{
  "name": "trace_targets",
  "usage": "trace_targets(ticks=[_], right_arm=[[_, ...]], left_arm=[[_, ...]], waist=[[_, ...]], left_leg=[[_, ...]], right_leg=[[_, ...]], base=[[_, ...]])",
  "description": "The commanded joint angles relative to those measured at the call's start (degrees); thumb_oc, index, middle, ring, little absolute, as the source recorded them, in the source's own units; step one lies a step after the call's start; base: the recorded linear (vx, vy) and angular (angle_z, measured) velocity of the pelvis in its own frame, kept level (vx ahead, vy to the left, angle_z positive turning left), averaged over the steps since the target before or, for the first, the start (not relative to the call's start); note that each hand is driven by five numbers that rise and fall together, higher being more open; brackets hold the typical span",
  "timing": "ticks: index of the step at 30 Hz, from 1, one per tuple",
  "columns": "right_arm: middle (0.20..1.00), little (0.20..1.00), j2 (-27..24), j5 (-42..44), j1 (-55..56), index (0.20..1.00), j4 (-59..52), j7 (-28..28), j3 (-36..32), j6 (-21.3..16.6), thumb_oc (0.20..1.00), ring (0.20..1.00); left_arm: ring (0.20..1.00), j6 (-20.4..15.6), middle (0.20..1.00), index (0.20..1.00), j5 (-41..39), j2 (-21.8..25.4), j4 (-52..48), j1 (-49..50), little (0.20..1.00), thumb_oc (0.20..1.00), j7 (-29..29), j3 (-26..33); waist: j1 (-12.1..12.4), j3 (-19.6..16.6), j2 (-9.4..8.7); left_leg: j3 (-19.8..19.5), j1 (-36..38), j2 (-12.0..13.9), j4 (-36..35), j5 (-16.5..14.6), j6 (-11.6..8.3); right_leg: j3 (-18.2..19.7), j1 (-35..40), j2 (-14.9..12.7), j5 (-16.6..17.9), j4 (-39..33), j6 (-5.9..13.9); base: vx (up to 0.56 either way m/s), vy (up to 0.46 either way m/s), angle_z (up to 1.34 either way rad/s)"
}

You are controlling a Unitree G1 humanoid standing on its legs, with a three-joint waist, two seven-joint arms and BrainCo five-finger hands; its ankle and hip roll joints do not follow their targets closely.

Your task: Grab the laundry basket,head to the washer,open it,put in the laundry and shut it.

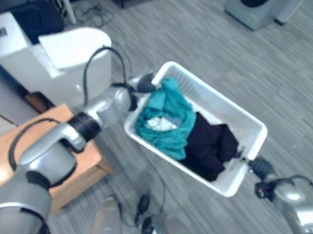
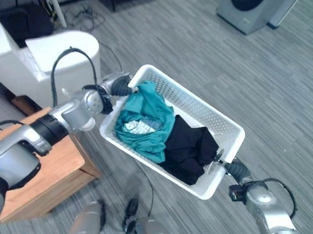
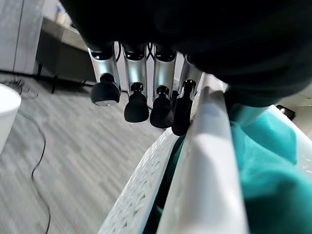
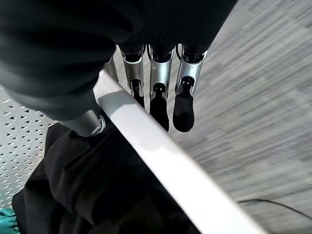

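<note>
A white laundry basket (image 1: 214, 103) hangs above the grey floor, carried between both hands. Inside lie a teal cloth (image 1: 170, 118) with a bit of white fabric and, beside it, a black cloth (image 1: 211, 145). My left hand (image 1: 143, 83) grips the end by the teal cloth; its fingers (image 3: 136, 105) curl over the rim (image 3: 209, 161). My right hand (image 2: 238, 169) holds the opposite end by the black cloth, fingers (image 4: 183, 109) under the rim (image 4: 161, 161) and thumb (image 4: 90, 122) on top. The washer (image 1: 257, 8) stands far off at the upper right.
A low wooden table (image 2: 43, 173) sits close on my left. Beyond it stands a white moulded unit (image 1: 58, 60). Loose cables (image 1: 94, 12) lie on the floor at the back. Grey floor stretches from the basket toward the washer.
</note>
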Motion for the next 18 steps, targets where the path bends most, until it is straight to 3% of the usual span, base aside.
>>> trace_targets(ticks=[1, 2, 3, 4, 5, 6, 7, 9, 10, 11, 13, 14, 15, 16, 18], right_arm=[[0.200, 0.200, 0.6, 2.6, -5.5, 0.200, -6.4, 0.4, -2.7, -9.0, 0.200, 0.200], [0.200, 0.200, 2.4, 2.7, -6.7, 0.200, -5.6, 0.2, -1.8, -8.7, 0.200, 0.200], [0.200, 0.200, 2.5, 2.6, -6.8, 0.200, -5.6, 0.2, -1.7, -8.7, 0.200, 0.200], [0.200, 0.200, 3.5, 2.6, -7.0, 0.200, -5.5, 0.0, -1.4, -8.4, 0.200, 0.200], [0.200, 0.200, 4.6, 2.4, -7.8, 0.200, -5.2, -0.2, -0.8, -8.4, 0.200, 0.200], [0.200, 0.200, 5.7, 2.4, -8.0, 0.200, -4.9, 0.1, -0.4, -8.7, 0.200, 0.200], [0.200, 0.200, 6.2, 2.0, -8.1, 0.200, -4.6, 0.4, 0.0, -8.3, 0.200, 0.200], [0.200, 0.200, 7.7, 0.1, -9.2, 0.200, -4.3, 1.4, 1.3, -7.2, 0.200, 0.200], [0.200, 0.200, 8.1, -0.8, -9.8, 0.200, -4.4, 1.7, 1.4, -6.8, 0.200, 0.200], [0.200, 0.200, 8.6, -1.4, -10.6, 0.200, -4.2, 1.9, 1.7, -6.7, 0.200, 0.200], [0.200, 0.200, 9.8, -1.4, -12.2, 0.200, -2.7, 1.0, 1.8, -7.0, 0.200, 0.200], [0.200, 0.200, 9.7, -1.4, -12.3, 0.200, -2.6, 1.0, 1.9, -7.0, 0.200, 0.200], [0.200, 0.200, 10.0, -1.4, -12.7, 0.200, -2.3, 0.5, 1.5, -7.1, 0.200, 0.200], [0.200, 0.200, 9.6, -1.2, -12.5, 0.200, -2.2, -0.5, 0.3, -7.5, 0.200, 0.200], [0.200, 0.200, 8.7, -0.5, -11.4, 0.200, -3.0, -1.1, -1.0, -7.6, 0.200, 0.200]], left_arm=[[0.200, -4.9, 0.200, 0.200, 0.5, -6.4, -1.7, -5.1, 0.200, 0.200, 1.7, 1.8], [0.200, -4.1, 0.200, 0.200, 1.0, -6.4, -1.5, -4.7, 0.200, 0.200, 1.4, 1.9], [0.200, -4.1, 0.200, 0.200, 1.1, -6.3, -1.6, -4.6, 0.200, 0.200, 1.4, 1.9], [0.200, -4.0, 0.200, 0.200, 1.4, -6.0, -1.5, -4.8, 0.200, 0.200, 1.4, 1.8], [0.200, -3.9, 0.200, 0.200, 1.8, -5.3, -1.3, -4.7, 0.200, 0.200, 1.4, 1.6], [0.200, -4.1, 0.200, 0.200, 1.8, -4.3, -1.4, -4.6, 0.200, 0.200, 1.6, 1.6], [0.200, -4.2, 0.200, 0.200, 1.7, -3.6, -1.5, -4.0, 0.200, 0.200, 1.6, 1.8], [0.200, -4.0, 0.200, 0.200, 1.5, -2.5, -1.9, -2.9, 0.200, 0.200, 1.9, 2.6], [0.200, -3.9, 0.200, 0.200, 1.4, -2.0, -2.2, -2.4, 0.200, 0.200, 2.2, 3.1], [0.200, -3.7, 0.200, 0.200, 1.1, -2.1, -1.8, -2.0, 0.200, 0.200, 2.3, 3.3], [0.200, -3.3, 0.200, 0.200, 0.0, -2.8, -0.7, -2.0, 0.200, 0.200, 2.9, 3.6], [0.200, -3.4, 0.200, 0.200, 0.0, -2.8, -0.6, -2.0, 0.200, 0.200, 3.0, 3.6], [0.200, -3.2, 0.200, 0.200, -0.4, -3.3, -0.1, -2.3, 0.200, 0.200, 3.2, 3.7], [0.200, -3.5, 0.200, 0.200, -1.1, -4.7, 0.3, -3.3, 0.200, 0.200, 3.2, 3.3], [0.200, -3.8, 0.200, 0.200, -1.4, -5.8, 0.8, -4.4, 0.200, 0.200, 3.1, 2.8]], waist=[[3.0, -3.7, 1.73], [3.6, -5.0, 1.57], [3.8, -4.8, 1.59], [3.8, -5.8, 1.03], [4.1, -6.8, 0.40], [4.5, -7.7, -0.51], [4.5, -8.0, -1.16], [4.1, -7.9, -1.12], [3.4, -7.5, -0.43], [2.8, -7.3, 0.36], [1.7, -7.2, 2.20], [1.6, -7.1, 2.13], [1.1, -6.9, 2.97], [-1.0, -6.6, 4.53], [-3.4, -6.5, 5.05]], left_leg=[[2.6, 0.6, -2.1, -5.0, 4.2, -0.30], [4.1, 2.6, -2.7, -5.6, 2.5, 0.41], [5.1, 2.6, -2.3, -5.9, 3.8, 0.74], [4.5, 4.8, -3.2, -6.7, 2.3, 1.76], [4.8, 5.8, -3.8, -7.1, 3.0, 3.42], [4.4, 6.9, -4.3, -6.6, 1.8, 4.29], [5.0, 8.1, -4.7, -6.1, 0.6, 5.33], [6.2, 11.3, -4.4, -5.3, -1.8, 7.50], [6.7, 12.8, -3.8, -5.0, -2.7, 8.27], [7.0, 14.0, -3.3, -4.8, -3.4, 8.64], [6.5, 17.0, -2.8, -5.1, -4.4, 9.50], [6.5, 17.0, -2.9, -5.1, -4.4, 9.55], [6.0, 18.3, -2.7, -5.6, -4.5, 9.47], [3.3, 20.2, -2.5, -6.7, -4.3, 8.66], [1.3, 21.3, -2.7, -6.3, -5.5, 7.97]], right_leg=[[4.8, 8.5, -0.7, -0.9, -3.1, 7.13], [5.8, 9.8, 0.4, -2.2, -2.0, 7.27], [5.4, 9.6, 0.5, -1.7, -2.0, 7.00], [6.5, 10.6, 0.5, -2.6, -1.6, 7.41], [6.6, 10.5, 0.7, -2.2, -0.5, 7.51], [7.1, 10.4, 0.2, -0.7, 1.9, 9.17], [7.6, 9.8, -0.2, 3.1, 5.5, 11.93], [8.7, 7.2, -2.3, 11.0, 16.2, 19.14], [9.1, 5.0, -3.5, 13.1, 22.1, 20.76], [8.6, 3.9, -4.2, 14.4, 25.6, 20.86], [8.6, 0.8, -6.5, 11.9, 29.6, 20.35], [8.6, 0.8, -6.7, 11.8, 29.8, 20.38], [8.8, -1.1, -7.9, 10.1, 29.9, 19.11], [11.1, -4.6, -8.4, 6.4, 25.5, 15.23], [14.8, -5.6, -7.8, 2.7, 17.2, 12.85]], base=[[0.48, -0.064, -0.28], [0.23, -0.028, -0.31], [0.43, -0.016, -0.39], [0.24, -0.015, -0.48], [0.46, -0.009, -0.47], [0.39, 0.011, -0.49], [0.41, 0.059, -0.34], [0.33, 0.088, -0.46], [0.28, 0.051, -0.64], [0.27, 0.052, -0.46], [0.24, 0.070, -0.10], [0.17, 0.058, 0.10], [0.26, 0.005, 0.07], [0.35, -0.018, 0.08], [0.32, -0.102, 0.25]])
